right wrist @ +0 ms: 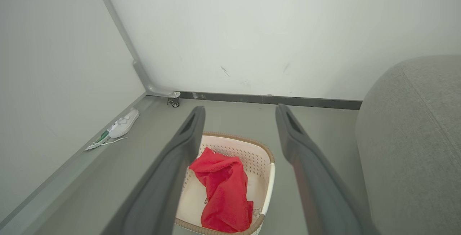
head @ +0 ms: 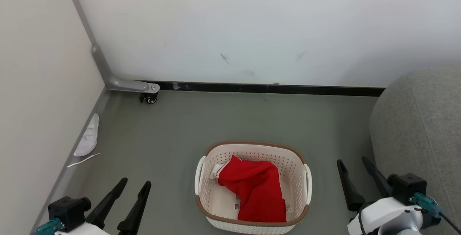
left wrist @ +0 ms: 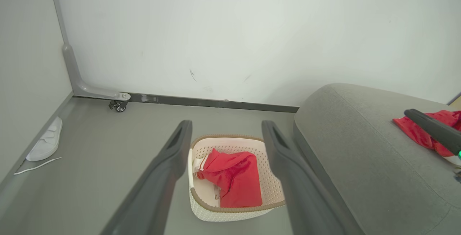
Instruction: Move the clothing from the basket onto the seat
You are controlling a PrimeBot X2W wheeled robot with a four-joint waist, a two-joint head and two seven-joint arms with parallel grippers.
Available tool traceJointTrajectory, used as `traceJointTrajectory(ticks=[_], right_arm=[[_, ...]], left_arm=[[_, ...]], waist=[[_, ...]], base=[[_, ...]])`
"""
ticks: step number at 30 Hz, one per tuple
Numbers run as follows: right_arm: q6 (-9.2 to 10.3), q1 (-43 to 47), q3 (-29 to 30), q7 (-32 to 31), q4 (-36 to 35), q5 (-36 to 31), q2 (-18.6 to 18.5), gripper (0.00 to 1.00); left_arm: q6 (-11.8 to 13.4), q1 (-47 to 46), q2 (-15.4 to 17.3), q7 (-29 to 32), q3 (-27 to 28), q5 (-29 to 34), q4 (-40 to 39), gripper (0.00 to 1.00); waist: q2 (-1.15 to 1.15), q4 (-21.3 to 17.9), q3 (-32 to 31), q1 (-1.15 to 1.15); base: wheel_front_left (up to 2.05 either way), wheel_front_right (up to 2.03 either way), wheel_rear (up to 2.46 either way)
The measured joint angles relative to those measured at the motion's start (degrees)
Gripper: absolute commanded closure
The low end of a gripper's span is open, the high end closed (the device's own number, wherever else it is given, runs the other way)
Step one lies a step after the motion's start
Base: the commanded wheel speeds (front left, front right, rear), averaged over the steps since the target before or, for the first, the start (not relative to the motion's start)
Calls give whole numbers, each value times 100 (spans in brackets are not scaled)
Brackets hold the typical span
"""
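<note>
The cream basket (head: 252, 147) stands on the grey floor with one red garment (head: 256, 190) crumpled inside it; it also appears in the wrist views as the basket (left wrist: 230, 143) (right wrist: 264, 155) holding the garment (left wrist: 234, 179) (right wrist: 223, 188). A second red garment (left wrist: 419, 130) lies on the grey seat (left wrist: 360, 148) (head: 417, 127) (right wrist: 414, 137) at the right. My left gripper (head: 135, 183) is open at the lower left, well clear of the basket. My right gripper (head: 354, 163) is open at the lower right, between basket and seat. Both hold nothing.
A white shoe (head: 88, 137) and a loose white strap (head: 83, 160) lie by the left wall. A grey bracket with a caster wheel (head: 149, 98) sits in the far left corner. White walls close the back and left.
</note>
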State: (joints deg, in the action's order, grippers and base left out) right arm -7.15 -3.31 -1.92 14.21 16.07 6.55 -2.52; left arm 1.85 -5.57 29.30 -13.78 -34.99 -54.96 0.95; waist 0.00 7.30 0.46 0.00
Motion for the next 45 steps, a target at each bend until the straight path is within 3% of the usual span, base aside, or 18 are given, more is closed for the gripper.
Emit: traceJointTrajectory(ticks=[23,45], right_arm=[[0,306,-288,0,-269,201,12,0],[0,307,-398,0,-328,304,12,0]], left_arm=[[-49,17,-53,-43,232,1,304,0],[-125,31,-125,-44,397,77,327,0]], waist=[[0,-678,-56,0],[0,-938,26,0]], base=[[0,0,0],[0,0,0]])
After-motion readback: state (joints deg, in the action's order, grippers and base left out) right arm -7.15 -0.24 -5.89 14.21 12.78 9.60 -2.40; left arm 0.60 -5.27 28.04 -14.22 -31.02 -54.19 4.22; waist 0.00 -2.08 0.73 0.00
